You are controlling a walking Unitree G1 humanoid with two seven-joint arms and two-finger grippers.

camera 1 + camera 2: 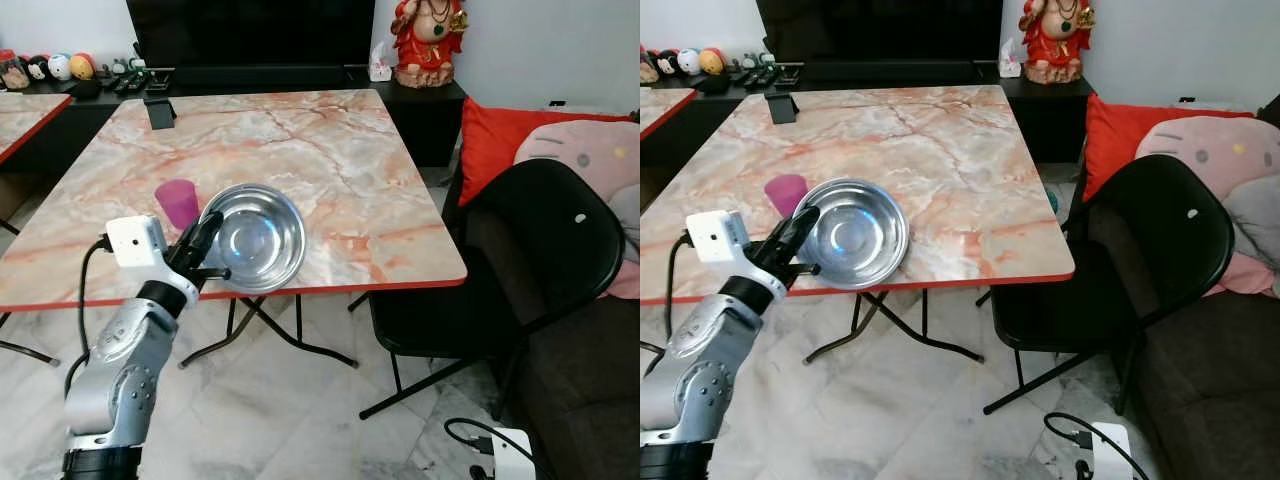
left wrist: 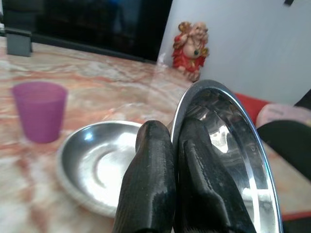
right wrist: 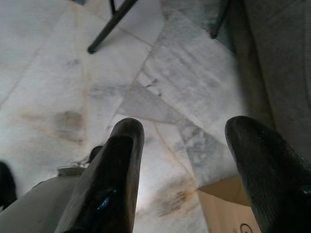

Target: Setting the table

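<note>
Down at the table's [image 1: 400, 200] near edge, about seven o'clock on the marble top, the left gripper [image 1: 205, 258] is clenched on the rim of a steel bowl [image 2: 233, 155] — tipped up on edge in the wrist view. A second steel bowl [image 2: 97, 165] lies flat just beyond the fingertips, so the held one likely lifts clear. Both are shiny, shallow, round. At ten o'clock from them stands a purple cup [image 1: 178, 203]. The right gripper [image 3: 187, 179] hangs released over the floor.
</note>
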